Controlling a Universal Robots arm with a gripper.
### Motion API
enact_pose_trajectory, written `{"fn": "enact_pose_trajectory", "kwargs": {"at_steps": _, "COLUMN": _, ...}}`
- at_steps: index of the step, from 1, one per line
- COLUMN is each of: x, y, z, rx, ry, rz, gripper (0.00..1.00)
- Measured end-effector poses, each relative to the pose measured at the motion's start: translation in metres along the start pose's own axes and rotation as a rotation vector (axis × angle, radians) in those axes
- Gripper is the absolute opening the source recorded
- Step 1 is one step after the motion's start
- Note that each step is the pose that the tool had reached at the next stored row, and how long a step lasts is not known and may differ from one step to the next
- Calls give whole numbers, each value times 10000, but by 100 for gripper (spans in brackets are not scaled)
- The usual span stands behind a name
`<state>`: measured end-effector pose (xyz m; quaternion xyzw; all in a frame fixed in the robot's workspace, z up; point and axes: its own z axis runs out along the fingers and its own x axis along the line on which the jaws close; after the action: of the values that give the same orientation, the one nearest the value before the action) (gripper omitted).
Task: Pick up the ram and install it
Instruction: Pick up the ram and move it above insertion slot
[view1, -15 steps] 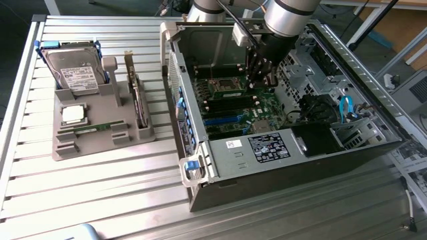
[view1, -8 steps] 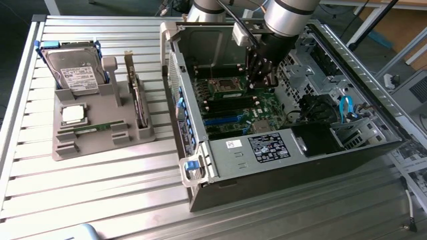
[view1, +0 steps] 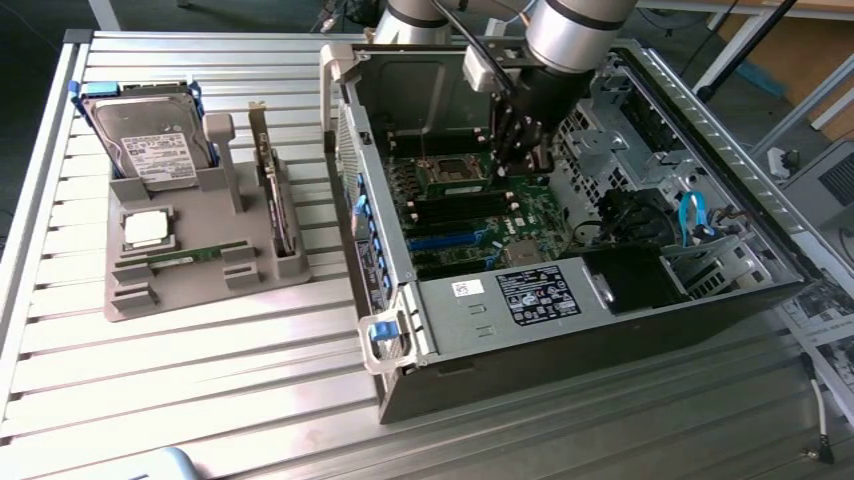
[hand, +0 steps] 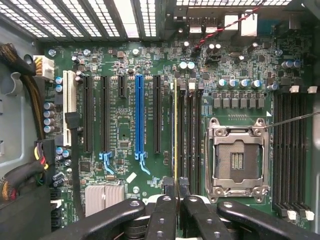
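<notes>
Gripper (hand: 175, 190) nearly closed, pinching ram (hand: 175, 135). Ram seen edge-on, gripped end hidden between fingers, over memory slot beside CPU socket (hand: 236, 160); seating unclear. Open case (view1: 534, 330) lies on slatted metal table (view1: 200, 380).

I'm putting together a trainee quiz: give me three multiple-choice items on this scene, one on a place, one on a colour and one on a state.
1. Where is the gripper relative to the case?
A beside it; B inside it; C behind it

2. What colour is the motherboard?
A green; B red; C white

3. What state is the processor socket in?
A holds a chip; B under a cooler; C empty

Answers:
1. B, because the gripper hangs over the motherboard between the case walls.
2. A, because the surface around the slots is green.
3. C, because bare contacts show inside the metal frame.
</notes>
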<state>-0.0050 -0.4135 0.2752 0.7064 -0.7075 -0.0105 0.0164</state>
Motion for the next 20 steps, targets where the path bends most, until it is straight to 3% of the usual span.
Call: {"fn": "enact_pose_trajectory", "kwargs": {"at_steps": 20, "x": 0, "y": -34, "z": 54, "rx": -1, "ry": 0, "rz": 0, "gripper": 12}}
